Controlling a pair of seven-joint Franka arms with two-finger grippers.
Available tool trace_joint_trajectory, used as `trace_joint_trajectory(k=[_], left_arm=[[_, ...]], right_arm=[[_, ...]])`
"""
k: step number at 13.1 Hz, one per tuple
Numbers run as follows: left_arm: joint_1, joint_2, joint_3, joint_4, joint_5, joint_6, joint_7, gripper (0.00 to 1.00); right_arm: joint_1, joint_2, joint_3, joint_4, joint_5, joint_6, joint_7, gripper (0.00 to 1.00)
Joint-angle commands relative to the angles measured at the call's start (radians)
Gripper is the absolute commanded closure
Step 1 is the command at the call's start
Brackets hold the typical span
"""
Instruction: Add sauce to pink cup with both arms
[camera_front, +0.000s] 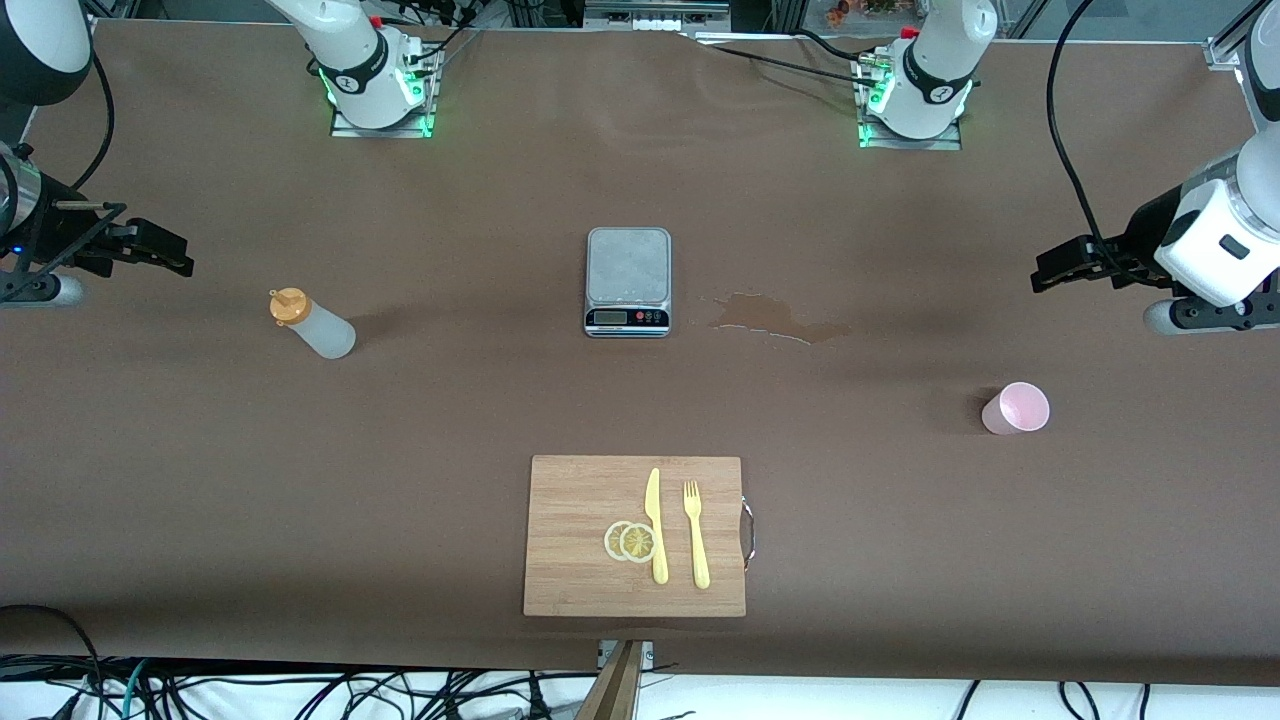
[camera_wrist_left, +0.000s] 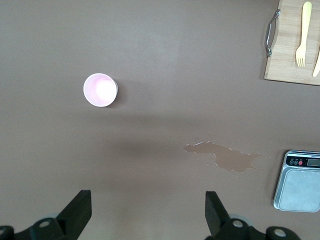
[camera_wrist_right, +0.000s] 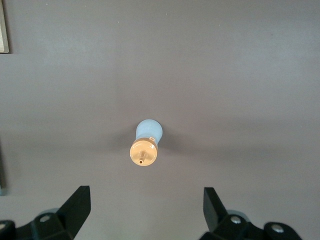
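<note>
Sauce bottle (camera_front: 313, 324) stands upright on the bench toward the right arm's end — right hand (camera_wrist_right: 142, 212) poised above it, fingers spread. Pink cup (camera_front: 1016, 408) stands toward the left arm's end — left hand (camera_wrist_left: 145, 215) spread, nearer it.

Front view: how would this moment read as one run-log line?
stage: not started | left gripper: open, empty, above table near cup | right gripper: open, empty, above table near sauce | sauce: upright, untouched | cup: upright, untouched
</note>
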Motion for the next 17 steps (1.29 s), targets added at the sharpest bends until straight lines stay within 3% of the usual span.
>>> trace_joint_trajectory(k=[1,17], left_arm=[[0.000,0.012,-0.003,0.022,0.005,-0.002,-0.006,0.00],[0.001,0.024,-0.001,0.041,0.004,-0.005,-0.012,0.00]], right_arm=[[-0.001,0.000,0.003,0.014,0.014,-0.015,0.005,0.00],[-0.003,0.001,0.003,0.014,0.014,-0.023,0.003,0.00]])
